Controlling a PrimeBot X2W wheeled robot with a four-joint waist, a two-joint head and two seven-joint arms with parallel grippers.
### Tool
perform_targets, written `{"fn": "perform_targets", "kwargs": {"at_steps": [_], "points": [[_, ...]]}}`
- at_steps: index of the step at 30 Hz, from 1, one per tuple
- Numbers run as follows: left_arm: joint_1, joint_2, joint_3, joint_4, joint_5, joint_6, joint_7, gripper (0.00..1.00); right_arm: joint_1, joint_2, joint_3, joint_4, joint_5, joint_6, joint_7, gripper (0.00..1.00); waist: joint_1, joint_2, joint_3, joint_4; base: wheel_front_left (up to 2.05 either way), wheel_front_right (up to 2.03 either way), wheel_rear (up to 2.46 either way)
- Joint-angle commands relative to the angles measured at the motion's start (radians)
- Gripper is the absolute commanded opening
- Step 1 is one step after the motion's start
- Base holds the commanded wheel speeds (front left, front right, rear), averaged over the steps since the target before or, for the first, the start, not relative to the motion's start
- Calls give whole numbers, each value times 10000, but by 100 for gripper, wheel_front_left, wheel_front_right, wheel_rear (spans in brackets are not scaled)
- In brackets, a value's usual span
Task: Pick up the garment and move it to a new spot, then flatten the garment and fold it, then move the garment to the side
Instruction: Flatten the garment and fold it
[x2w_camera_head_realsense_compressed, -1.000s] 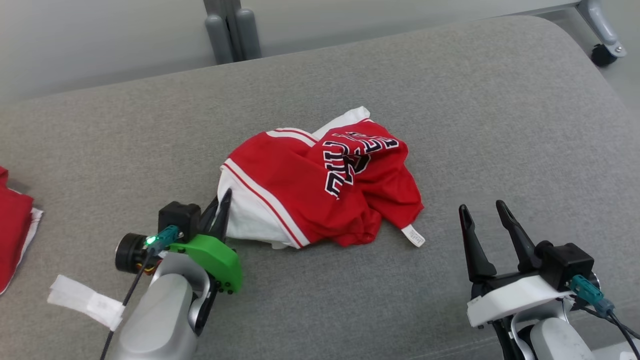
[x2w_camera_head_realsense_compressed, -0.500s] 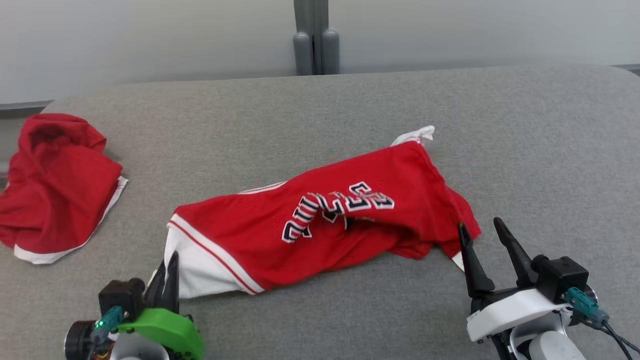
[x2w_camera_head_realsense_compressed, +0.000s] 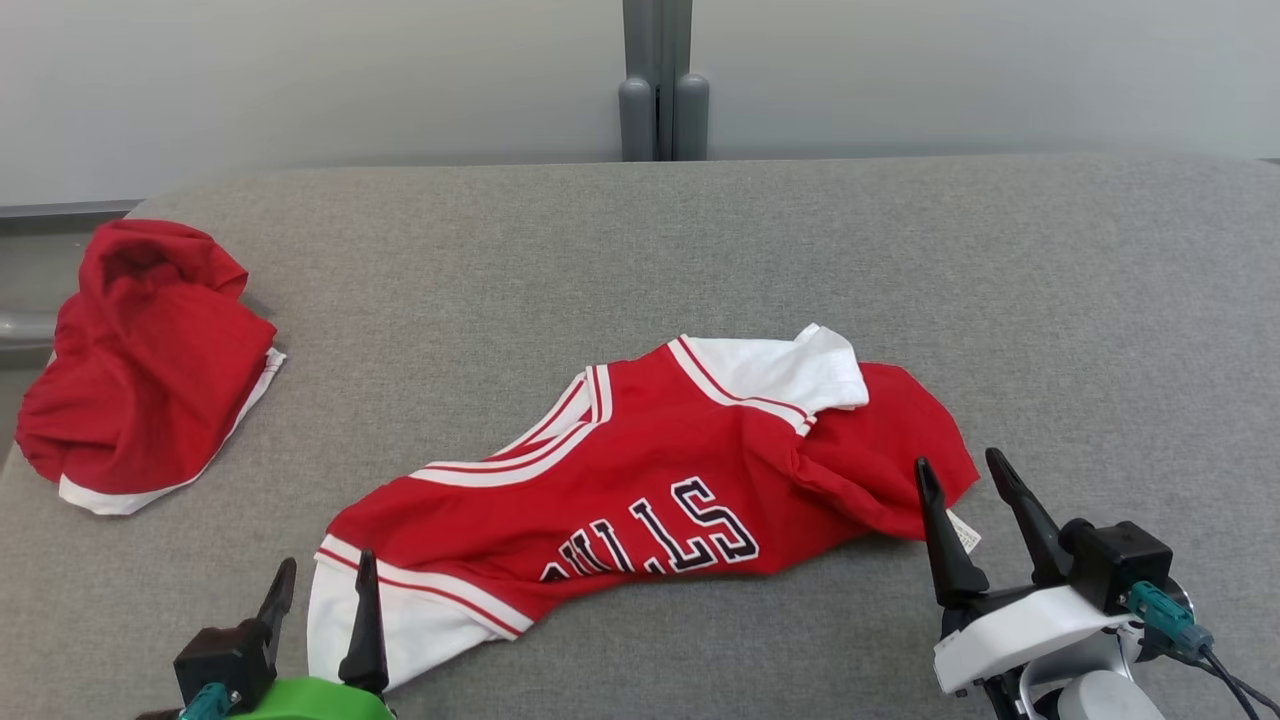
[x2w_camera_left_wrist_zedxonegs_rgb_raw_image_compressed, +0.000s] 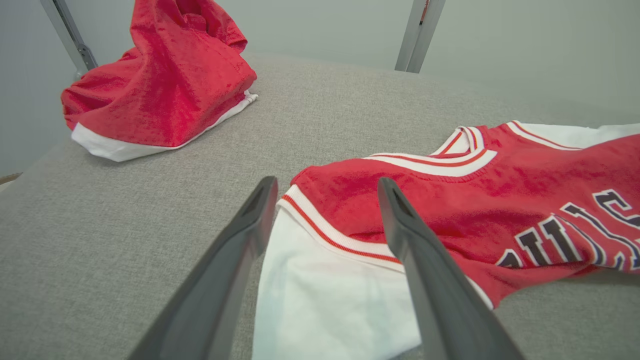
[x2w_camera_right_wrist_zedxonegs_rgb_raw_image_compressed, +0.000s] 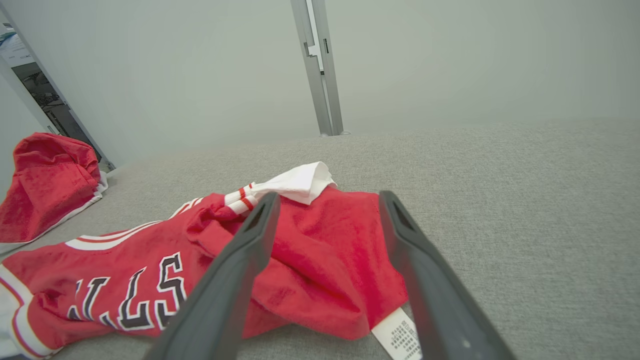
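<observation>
Head view looks down from above; both wrist views sit low, close, sharing the red jersey (x2w_camera_head_realsense_compressed: 640, 470).

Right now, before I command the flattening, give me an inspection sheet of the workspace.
Surface: grey fabric pad, flat.
Job's things: red and white jersey, partly spread, lettering up, right end bunched, label showing.
Clutter: second red garment heaped at the far left edge.
Grippers: left gripper open at the white sleeve; right gripper open beside the label end.
Cables: dark cable at the right wrist.
Surroundings: pale wall, grey post behind.
</observation>
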Motion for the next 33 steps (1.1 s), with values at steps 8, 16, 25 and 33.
{"fn": "perform_targets", "kwargs": {"at_steps": [8,16,25,33], "points": [[-621,-210,347,-364,388,5,-659,100,18,25,-22,149,40,1,-29,100,0,0,-141,-281,0,0,0],[-578,-763,1161,-956,1202,-267,-708,100,106,-53,71,252,119,1,-29,100,0,0,-145,-457,0,0,0],[-441,-1227,1927,-1071,1848,-753,-711,100,-326,-402,1260,417,215,1,-29,100,0,0,-129,-301,0,0,0],[-577,-1538,2167,-974,2162,-1143,-700,100,-1279,-904,2715,1597,498,-1,-29,100,0,0,0,127,0,0,0]]}}
